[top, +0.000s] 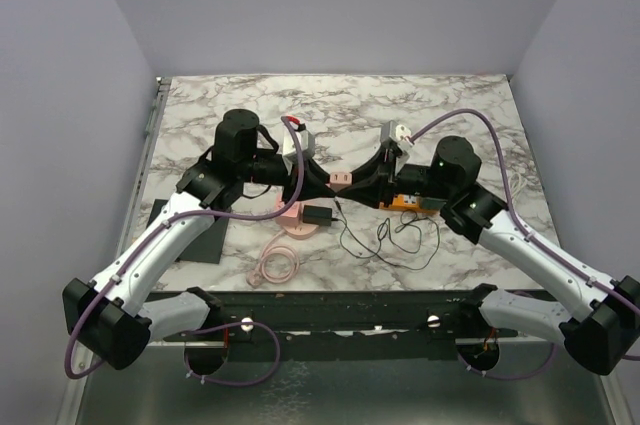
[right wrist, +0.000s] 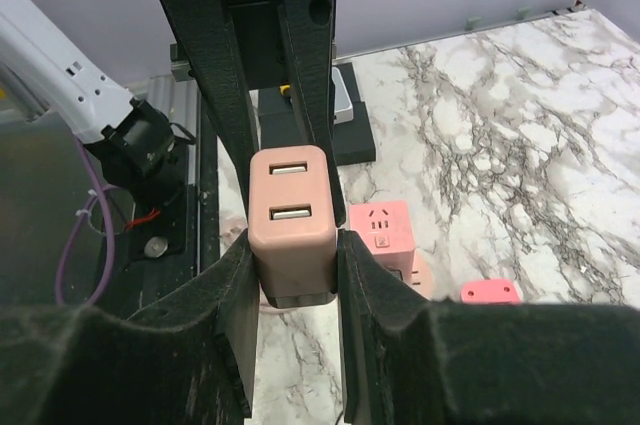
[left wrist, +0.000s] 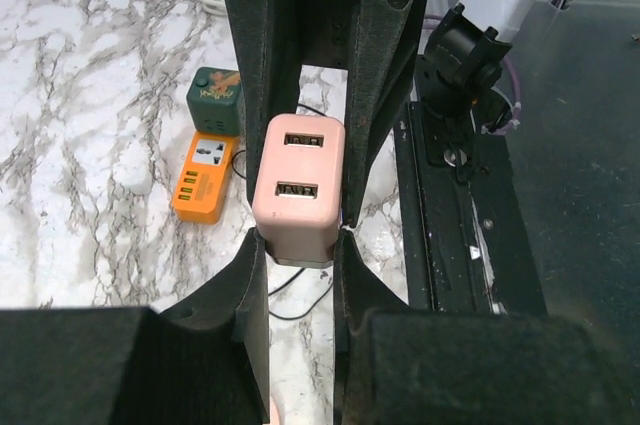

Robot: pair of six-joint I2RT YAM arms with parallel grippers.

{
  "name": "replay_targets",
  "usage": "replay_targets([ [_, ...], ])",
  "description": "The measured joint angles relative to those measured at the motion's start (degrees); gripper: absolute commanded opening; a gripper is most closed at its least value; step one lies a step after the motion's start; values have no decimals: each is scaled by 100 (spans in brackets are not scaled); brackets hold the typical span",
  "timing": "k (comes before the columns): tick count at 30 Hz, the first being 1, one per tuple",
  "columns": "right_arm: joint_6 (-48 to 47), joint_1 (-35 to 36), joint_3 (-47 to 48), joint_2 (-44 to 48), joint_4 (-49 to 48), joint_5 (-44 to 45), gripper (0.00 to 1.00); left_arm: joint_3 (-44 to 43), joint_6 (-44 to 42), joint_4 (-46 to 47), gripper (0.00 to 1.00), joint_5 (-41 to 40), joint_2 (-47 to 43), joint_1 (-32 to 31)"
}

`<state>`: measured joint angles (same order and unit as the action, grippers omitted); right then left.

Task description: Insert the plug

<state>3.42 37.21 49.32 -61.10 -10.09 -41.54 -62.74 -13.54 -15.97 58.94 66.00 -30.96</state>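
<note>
Plug (right wrist: 292, 210), pink with two USB slots, hangs over the table (top: 470, 135) left of the orange power strip (left wrist: 203, 180), left pincer (left wrist: 298, 257) clenched on it and right pincer (right wrist: 293, 263) opening to let it go.

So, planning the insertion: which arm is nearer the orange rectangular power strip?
Right. The right arm hangs over the orange power strip; the left arm ends short, to its left.

We see a white marble-patterned table (top: 480, 125), and we place things by the orange power strip (top: 415, 203) lying on it. A green cube adapter (left wrist: 213, 100) sits just beside one short end of the strip. Left of the strip lie a black adapter (top: 318, 215) and its loose thin black cable (top: 390, 240), then a pink round base (top: 298, 228). A coiled pink cable (top: 278, 267) lies left of the strip and nearer the arm bases, and a black mat (top: 195, 235) lies farthest left
</note>
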Motion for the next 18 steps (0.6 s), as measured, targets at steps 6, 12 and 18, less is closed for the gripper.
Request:
replay_targets([
  [6, -437, 2, 772, -234, 1180, -116, 70, 44, -214, 46, 0, -68, -28, -31],
  [12, -1661, 2, 2402, -809, 3171, -79, 75, 199, -420, -15, 0, -417, -17, -31],
  [18, -2562, 2, 3259, -1379, 4686, 125, 72, 170, -909, -352, 0, -688, 269, -44],
])
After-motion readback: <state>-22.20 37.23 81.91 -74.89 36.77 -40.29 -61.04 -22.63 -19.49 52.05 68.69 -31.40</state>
